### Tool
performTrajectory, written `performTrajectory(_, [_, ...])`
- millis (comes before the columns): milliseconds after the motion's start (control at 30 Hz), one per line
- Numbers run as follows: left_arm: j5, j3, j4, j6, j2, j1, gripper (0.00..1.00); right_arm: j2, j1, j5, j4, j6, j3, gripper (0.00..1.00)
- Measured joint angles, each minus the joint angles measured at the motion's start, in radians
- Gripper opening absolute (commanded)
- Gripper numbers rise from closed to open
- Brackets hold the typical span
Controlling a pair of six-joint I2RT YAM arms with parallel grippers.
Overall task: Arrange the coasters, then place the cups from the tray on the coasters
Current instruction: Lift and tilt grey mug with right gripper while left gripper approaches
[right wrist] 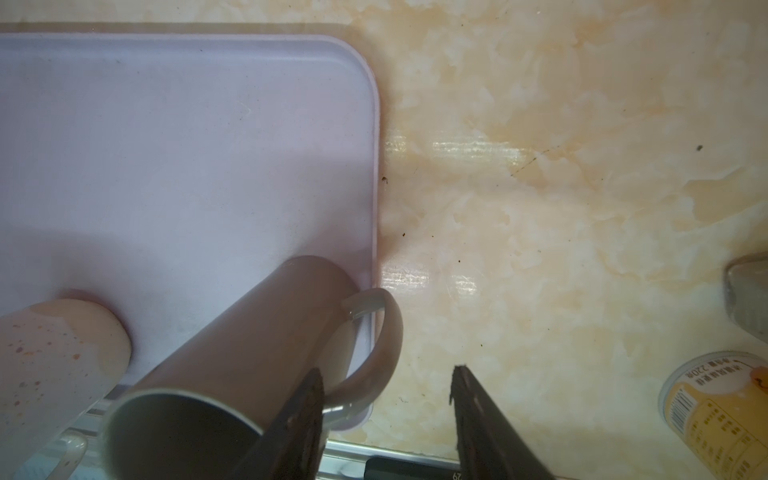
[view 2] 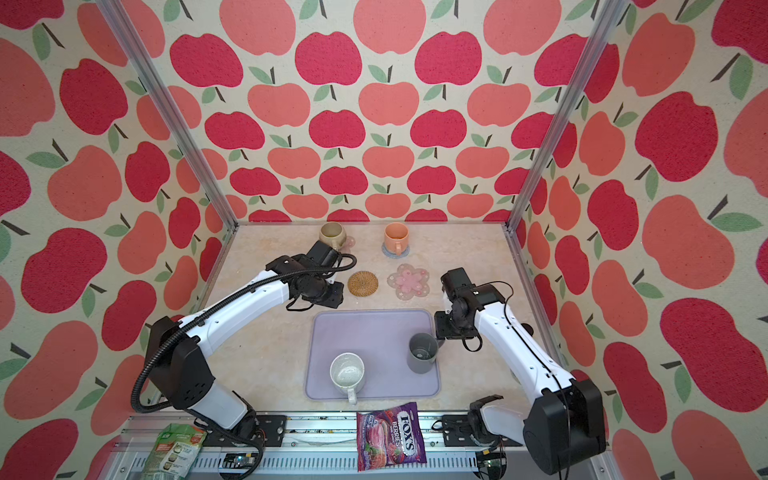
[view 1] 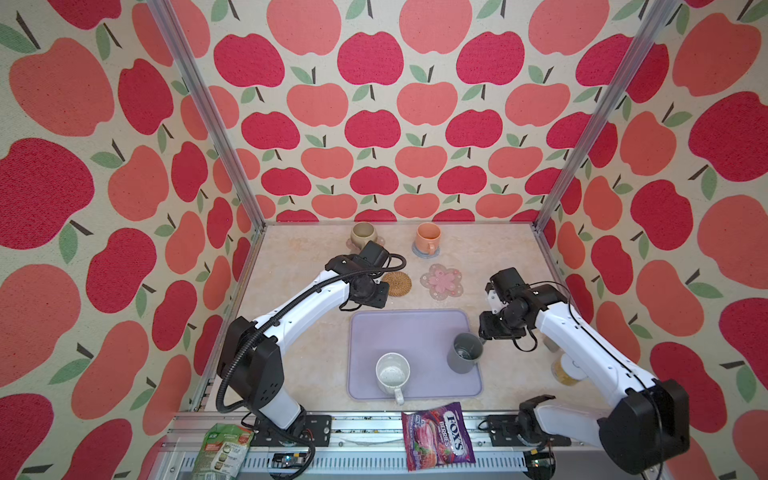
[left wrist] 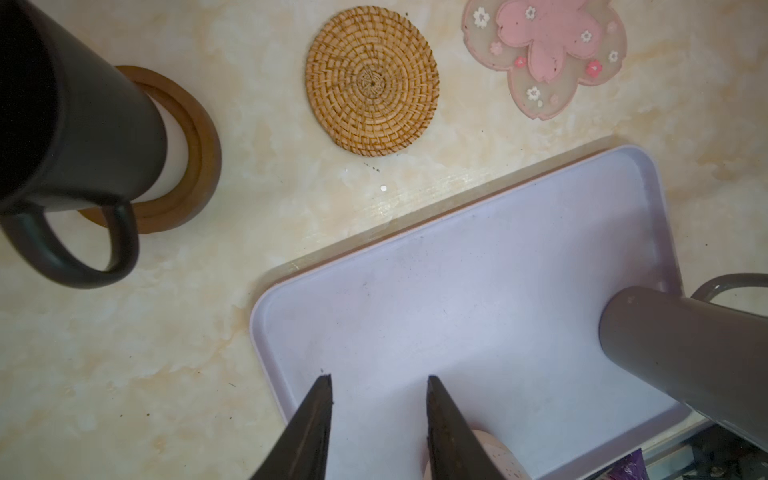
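Note:
The lavender tray holds a speckled white cup and a grey cup. My right gripper is open beside the grey cup, and the handle's curve sits just inside one finger. My left gripper is open and empty over the tray's corner. A black cup stands on the dark brown coaster, hidden under the left arm in both top views. At the back, a beige cup sits on a pink flower coaster, and an orange cup on the grey-blue coaster. The rattan coaster and another pink flower coaster are bare.
A yellow-labelled jar stands on the table under my right arm. A purple candy bag and a green packet lie on the front rail. Apple-patterned walls close in the left, back and right sides.

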Motion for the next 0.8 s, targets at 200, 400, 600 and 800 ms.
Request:
performTrajectory(200, [0.043,0.06,0.004,-0.004,0.099,-0.067,0.39,-0.103,-0.002,0.006,-0.064,0.031,-0.024,0.46])
performTrajectory(400, [0.083,0.112,0.008,-0.028,0.159,-0.098,0.39,-0.142,-0.003,0.026,-0.095,0.101,-0.031,0.38])
performTrajectory(600, [0.159,0.13,0.034,-0.061,0.188,-0.103,0.39,-0.179,0.008,0.006,-0.092,0.179,-0.111,0.35])
performTrajectory(800, [0.233,0.133,0.066,-0.084,0.221,-0.137,0.39,-0.203,0.061,-0.033,-0.067,0.246,-0.177,0.35])
